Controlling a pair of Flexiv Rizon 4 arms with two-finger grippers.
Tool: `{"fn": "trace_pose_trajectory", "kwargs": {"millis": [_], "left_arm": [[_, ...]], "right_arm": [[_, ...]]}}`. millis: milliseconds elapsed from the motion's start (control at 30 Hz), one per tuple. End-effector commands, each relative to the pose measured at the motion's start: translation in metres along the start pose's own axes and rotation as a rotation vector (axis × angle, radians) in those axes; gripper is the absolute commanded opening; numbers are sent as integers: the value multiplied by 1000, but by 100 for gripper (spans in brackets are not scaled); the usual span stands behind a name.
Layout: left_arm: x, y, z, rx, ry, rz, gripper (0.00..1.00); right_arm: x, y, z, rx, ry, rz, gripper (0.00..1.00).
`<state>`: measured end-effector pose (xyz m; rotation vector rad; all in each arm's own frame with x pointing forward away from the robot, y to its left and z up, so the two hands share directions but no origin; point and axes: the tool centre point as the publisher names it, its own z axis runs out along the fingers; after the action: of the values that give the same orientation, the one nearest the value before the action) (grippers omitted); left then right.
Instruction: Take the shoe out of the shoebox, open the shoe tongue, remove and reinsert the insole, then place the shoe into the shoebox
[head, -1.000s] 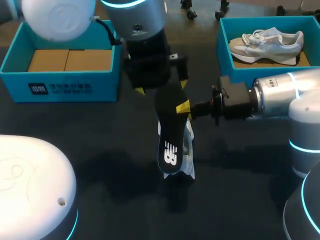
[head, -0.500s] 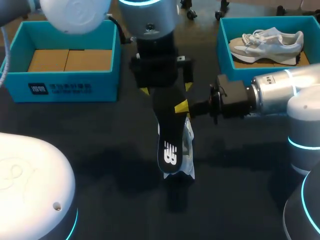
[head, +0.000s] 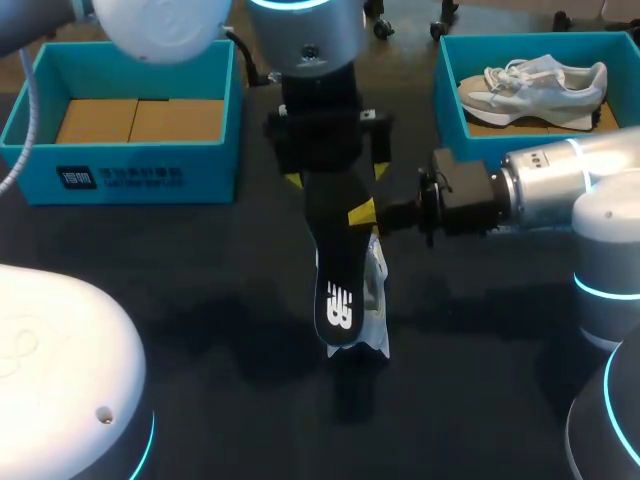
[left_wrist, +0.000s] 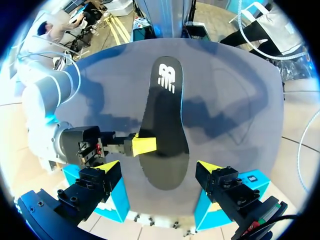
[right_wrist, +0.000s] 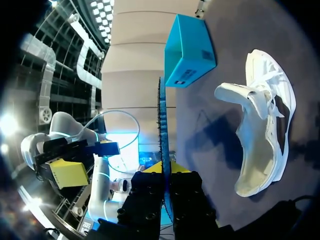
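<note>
Black insole (head: 332, 270) sits clamped in the right jaws; left jaws spread wide beside it, untouching.

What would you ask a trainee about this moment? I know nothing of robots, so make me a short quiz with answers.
1. True or false: the left gripper is shut on the black insole.
2. Where is the white shoe nearest that insole?
A) in the shoebox on the robot's left
B) lying on the table, under the insole
C) hanging from the left gripper
3. Fill in: the second shoe lies in the shoebox on the robot's ___ side.

Key
1. False. Its fingers stand wide apart on either side of the insole. The right gripper pinches the insole's edge.
2. B
3. right
</note>
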<state>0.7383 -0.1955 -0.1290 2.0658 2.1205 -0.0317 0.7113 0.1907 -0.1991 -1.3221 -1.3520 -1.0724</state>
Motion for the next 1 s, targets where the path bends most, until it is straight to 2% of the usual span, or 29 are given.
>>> {"fn": "trace_pose_trajectory", "kwargs": {"millis": [33, 67, 100, 133, 200, 233, 267, 333, 367, 467, 600, 900, 1000], "left_arm": [[5, 3, -2, -4, -55, -11, 100], [5, 3, -2, -3, -71, -11, 100], [7, 5, -5, 0, -132, -32, 100], [8, 5, -6, 0, -133, -25, 100], [10, 7, -10, 20, -234, -52, 100], [11, 7, -11, 20, -230, -50, 100], [12, 7, -16, 15, -319, -57, 100], [14, 6, -20, 11, -333, -44, 100], [15, 5, -25, 13, -397, -45, 100], [22, 3, -31, 2, -476, -36, 100], [27, 0, -36, -7, -513, -11, 100], [51, -14, -39, 17, -747, -18, 100], [56, -15, -36, -4, -763, -30, 100]], "right_arm": [[1, 1, 1, -2, -5, 0, 0], [1, 1, 0, -7, -2, -4, 0], [3, 1, -1, -9, 0, -7, 0], [4, 2, -2, -12, -1, -8, 0], [5, 2, -5, -14, -6, -9, 0], [6, 2, -5, -15, -8, -8, 0], [7, 3, -7, -14, -12, -7, 0], [9, 2, -9, -14, -19, -4, 0], [10, 2, -11, -14, -21, -3, 0], [12, 2, -14, -14, -28, 2, 0], [13, 3, -15, -14, -32, 3, 0], [16, 3, -21, -14, -36, 11, 0], [18, 3, -24, -12, -43, 12, 0]]}}
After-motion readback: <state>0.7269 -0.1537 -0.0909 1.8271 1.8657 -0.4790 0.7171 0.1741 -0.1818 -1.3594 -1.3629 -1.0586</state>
